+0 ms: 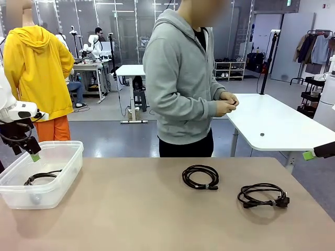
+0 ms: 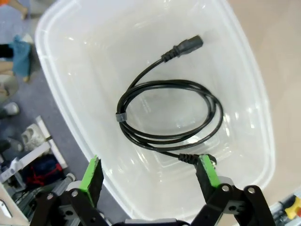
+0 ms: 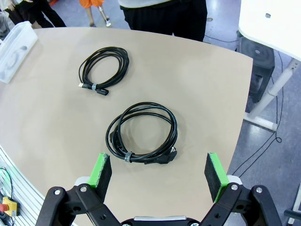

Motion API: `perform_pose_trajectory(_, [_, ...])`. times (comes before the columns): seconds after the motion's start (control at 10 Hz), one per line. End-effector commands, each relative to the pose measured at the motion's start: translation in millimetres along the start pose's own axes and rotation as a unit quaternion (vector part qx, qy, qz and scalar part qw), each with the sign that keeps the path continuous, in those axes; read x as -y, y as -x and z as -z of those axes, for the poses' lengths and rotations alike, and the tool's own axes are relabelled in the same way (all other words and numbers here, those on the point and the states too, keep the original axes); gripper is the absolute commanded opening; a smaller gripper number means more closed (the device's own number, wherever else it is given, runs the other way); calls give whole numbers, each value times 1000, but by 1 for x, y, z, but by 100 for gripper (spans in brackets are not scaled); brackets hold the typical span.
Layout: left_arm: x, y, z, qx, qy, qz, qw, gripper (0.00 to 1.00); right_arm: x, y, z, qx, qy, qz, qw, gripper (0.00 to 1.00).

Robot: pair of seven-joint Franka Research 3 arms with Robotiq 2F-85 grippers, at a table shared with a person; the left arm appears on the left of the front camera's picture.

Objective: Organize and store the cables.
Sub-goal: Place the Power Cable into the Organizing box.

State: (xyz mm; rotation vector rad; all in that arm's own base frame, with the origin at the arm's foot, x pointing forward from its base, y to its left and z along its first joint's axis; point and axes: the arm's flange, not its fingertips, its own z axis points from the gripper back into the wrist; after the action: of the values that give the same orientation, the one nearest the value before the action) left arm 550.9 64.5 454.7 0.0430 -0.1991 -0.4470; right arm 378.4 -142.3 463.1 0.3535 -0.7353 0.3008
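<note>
Two coiled black cables lie on the tan table: one point(image 1: 200, 177) point(image 3: 102, 69) at the middle, another with a chunky plug point(image 1: 263, 195) point(image 3: 143, 133) to its right. A third coiled cable point(image 1: 41, 177) point(image 2: 169, 115) rests inside the clear plastic bin point(image 1: 63, 172) point(image 2: 70, 56) at the left. My left gripper point(image 1: 31, 151) point(image 2: 149, 175) hovers open above the bin's near-left rim, holding nothing. My right gripper point(image 3: 159, 173) is open and empty, high above the plug cable; a green fingertip point(image 1: 309, 155) pokes in at the front view's right edge.
A person in a grey hoodie point(image 1: 183, 78) stands at the far table edge, both hands together at the waist. A white table point(image 1: 272, 123) stands behind on the right. The rounded table corner point(image 3: 235, 61) drops to the floor.
</note>
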Motion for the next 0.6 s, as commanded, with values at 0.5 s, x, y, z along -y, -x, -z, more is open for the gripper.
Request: perform_pose_trajectory(0.5, [-79,177,-139,113,274,158,942,100,0,0,-1,-4,2,1,1000,100])
